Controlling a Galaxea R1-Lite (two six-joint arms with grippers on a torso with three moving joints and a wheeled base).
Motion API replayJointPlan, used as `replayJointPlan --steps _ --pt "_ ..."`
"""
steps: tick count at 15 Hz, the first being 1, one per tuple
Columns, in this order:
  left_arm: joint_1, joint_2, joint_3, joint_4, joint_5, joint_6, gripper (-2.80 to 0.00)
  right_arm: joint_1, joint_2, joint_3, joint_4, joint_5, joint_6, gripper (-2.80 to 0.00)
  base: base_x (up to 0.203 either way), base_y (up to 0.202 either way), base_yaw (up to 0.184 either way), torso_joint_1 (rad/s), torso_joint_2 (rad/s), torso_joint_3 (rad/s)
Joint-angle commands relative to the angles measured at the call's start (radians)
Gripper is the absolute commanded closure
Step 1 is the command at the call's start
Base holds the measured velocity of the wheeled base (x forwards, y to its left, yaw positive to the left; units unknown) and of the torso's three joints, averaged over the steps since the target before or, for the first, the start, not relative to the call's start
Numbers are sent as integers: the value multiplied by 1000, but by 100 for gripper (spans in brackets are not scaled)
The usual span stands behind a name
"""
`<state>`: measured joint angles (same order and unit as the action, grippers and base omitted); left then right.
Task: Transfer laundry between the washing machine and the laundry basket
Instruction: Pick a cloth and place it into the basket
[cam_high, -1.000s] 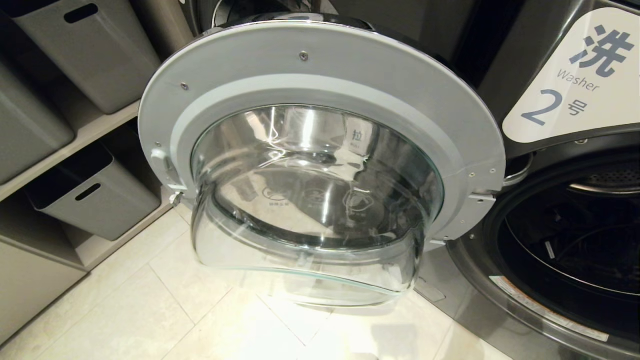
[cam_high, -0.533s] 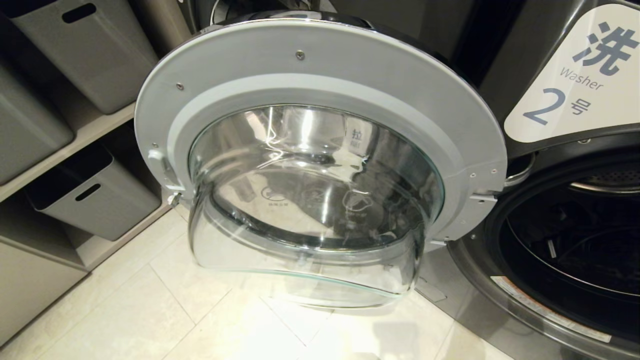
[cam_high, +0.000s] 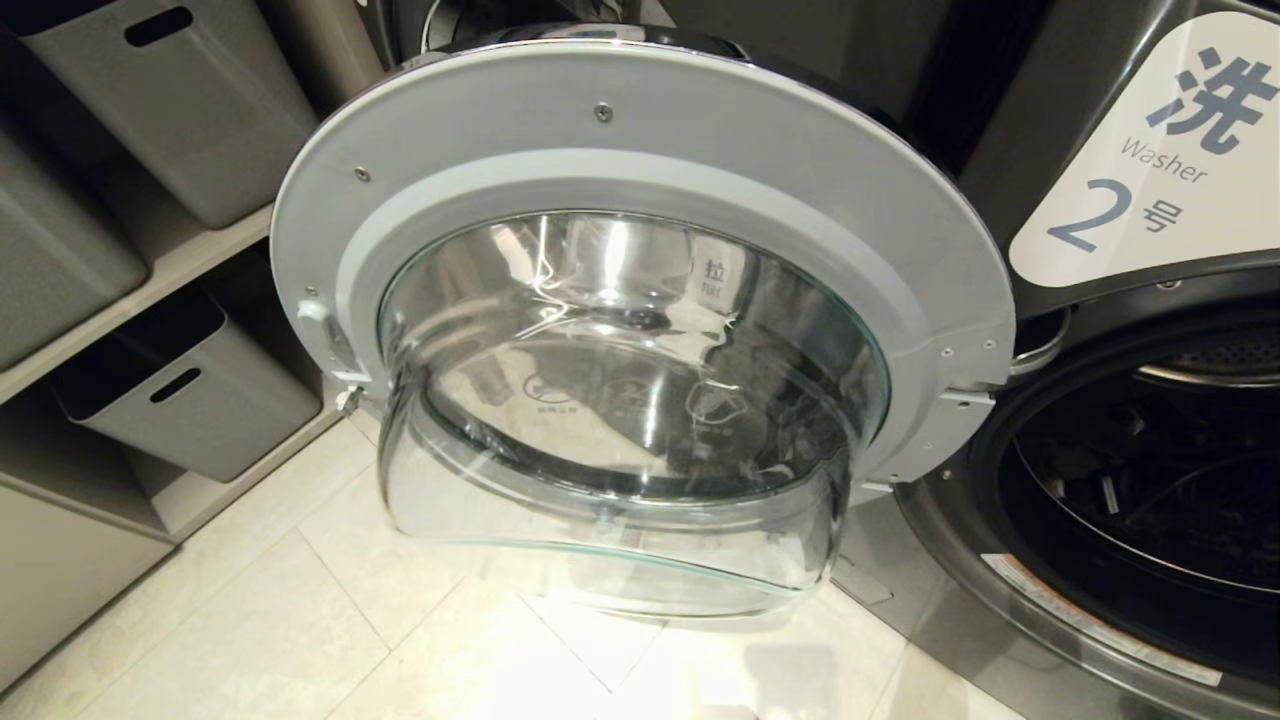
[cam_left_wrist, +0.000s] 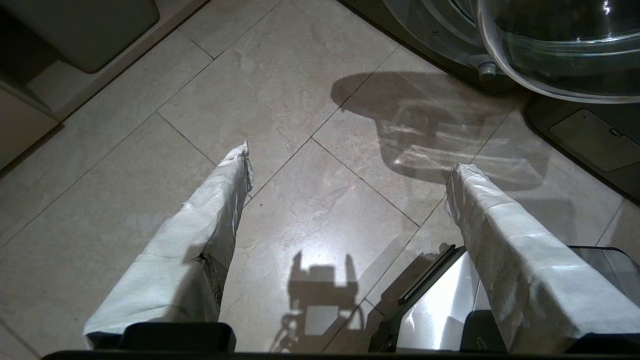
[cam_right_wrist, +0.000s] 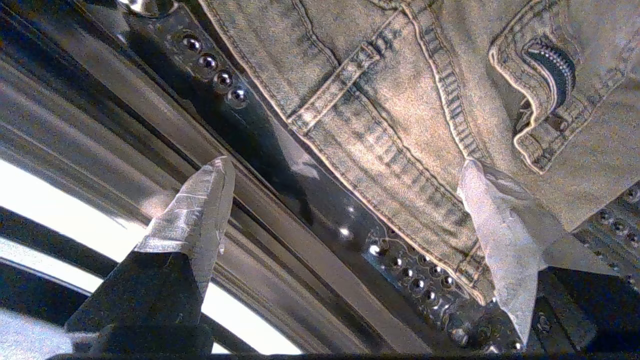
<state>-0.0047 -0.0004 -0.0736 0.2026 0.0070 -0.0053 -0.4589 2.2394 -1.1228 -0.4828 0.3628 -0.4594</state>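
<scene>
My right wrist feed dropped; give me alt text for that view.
The right gripper, jaws open and empty, points at faded denim jeans lying inside the perforated steel drum. One finger overlaps the denim's hem.

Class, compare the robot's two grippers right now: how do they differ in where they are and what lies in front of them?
The left gripper hangs over bare floor tiles; the right gripper is inside the washer drum. Nothing lies before the left gripper; denim jeans lie right before the right gripper, ungripped. Both have open jaws and wrapped fingers.
</scene>
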Motion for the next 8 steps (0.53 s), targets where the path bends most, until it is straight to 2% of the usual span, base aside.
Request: replayJointPlan --steps 1,3,6,8 --pt "0 -1 0 1 1 -1 -280 0 0 -2 -35 -1 -3 -280 0 0 0 0 0 0" --pt "0 -1 0 1 1 -1 -280 10 14 4 -82 -7 -9 -280 0 0 0 0 0 0" --pt "0 -3 0 1 1 -1 -280 11 5 32 -83 -8 1 -280 0 0 0 0 0 0" --pt "0 -3 0 1 1 -1 -280 12 -6 28 -90 -7 51 -280 0 0 0 0 0 0"
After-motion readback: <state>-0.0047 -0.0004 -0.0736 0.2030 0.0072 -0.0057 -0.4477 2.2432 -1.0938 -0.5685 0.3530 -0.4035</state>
